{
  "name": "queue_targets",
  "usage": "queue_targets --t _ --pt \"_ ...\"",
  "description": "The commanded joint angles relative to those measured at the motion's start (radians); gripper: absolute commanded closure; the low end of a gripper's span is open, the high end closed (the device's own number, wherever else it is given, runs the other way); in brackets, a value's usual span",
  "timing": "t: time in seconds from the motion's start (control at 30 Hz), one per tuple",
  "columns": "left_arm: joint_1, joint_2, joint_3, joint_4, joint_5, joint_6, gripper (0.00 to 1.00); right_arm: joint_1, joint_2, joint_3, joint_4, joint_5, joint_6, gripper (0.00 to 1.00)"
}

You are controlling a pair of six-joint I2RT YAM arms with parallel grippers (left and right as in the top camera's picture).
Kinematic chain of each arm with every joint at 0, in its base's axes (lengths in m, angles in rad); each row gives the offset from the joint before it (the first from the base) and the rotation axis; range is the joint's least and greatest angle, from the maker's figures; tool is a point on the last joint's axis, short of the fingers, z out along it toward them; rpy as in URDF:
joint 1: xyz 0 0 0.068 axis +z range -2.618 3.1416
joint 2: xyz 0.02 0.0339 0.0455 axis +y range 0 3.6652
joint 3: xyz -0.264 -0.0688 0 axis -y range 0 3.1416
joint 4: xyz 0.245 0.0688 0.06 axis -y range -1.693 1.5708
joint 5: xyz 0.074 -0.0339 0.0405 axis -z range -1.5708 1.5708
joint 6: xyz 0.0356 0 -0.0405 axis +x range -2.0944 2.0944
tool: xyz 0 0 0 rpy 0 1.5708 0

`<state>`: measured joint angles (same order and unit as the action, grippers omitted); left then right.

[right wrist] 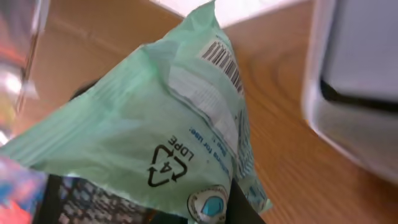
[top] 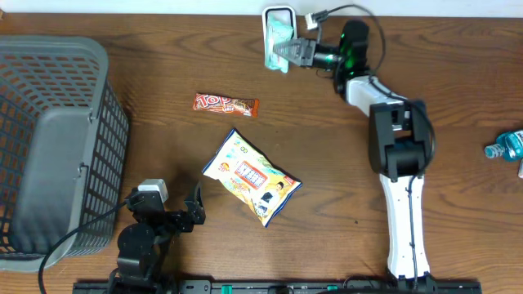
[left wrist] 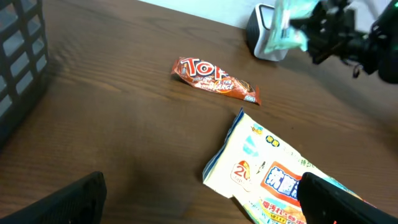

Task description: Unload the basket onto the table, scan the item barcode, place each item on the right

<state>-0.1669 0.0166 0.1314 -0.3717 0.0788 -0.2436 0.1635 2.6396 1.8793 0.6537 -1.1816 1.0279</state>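
My right gripper (top: 288, 52) is shut on a pale green packet (top: 276, 42) at the table's far edge and holds it close to the white scanner (top: 282, 10). In the right wrist view the green packet (right wrist: 155, 124) fills the frame. Its barcode (right wrist: 224, 62) sits near the top corner, beside the scanner (right wrist: 354, 81). My left gripper (top: 167, 211) rests at the near left, open, with nothing between its fingers. The left wrist view shows the left gripper (left wrist: 205, 202) facing the green packet (left wrist: 287, 31) and the scanner (left wrist: 261, 34) in the distance.
A yellow snack bag (top: 251, 176) lies mid-table, with a red-brown candy bar (top: 225, 104) behind it. A grey mesh basket (top: 57, 147) fills the left side. A blue bottle (top: 507, 145) lies at the right edge.
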Motion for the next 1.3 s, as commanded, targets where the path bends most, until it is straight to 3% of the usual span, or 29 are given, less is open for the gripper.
queue_targets --t 0.0,0.83,1.0,1.17,1.27 --pt "-0.004 -0.005 -0.016 -0.017 -0.005 -0.009 0.02 -0.010 0.035 0.010 -0.011 0.097 0.220 0.99" --pt "-0.004 -0.005 -0.016 -0.017 -0.005 -0.009 0.02 -0.006 0.037 0.024 -0.149 0.414 0.322 0.99" --pt "-0.004 -0.005 -0.016 -0.017 -0.005 -0.009 0.02 -0.006 0.037 0.054 -0.107 0.387 0.362 0.99" --pt "-0.004 -0.005 -0.016 -0.017 -0.005 -0.009 0.02 0.006 0.037 0.111 0.058 0.311 0.438 0.99" --pt "-0.004 -0.005 -0.016 -0.017 -0.005 -0.009 0.02 0.019 0.037 0.156 0.050 0.308 0.483 0.99"
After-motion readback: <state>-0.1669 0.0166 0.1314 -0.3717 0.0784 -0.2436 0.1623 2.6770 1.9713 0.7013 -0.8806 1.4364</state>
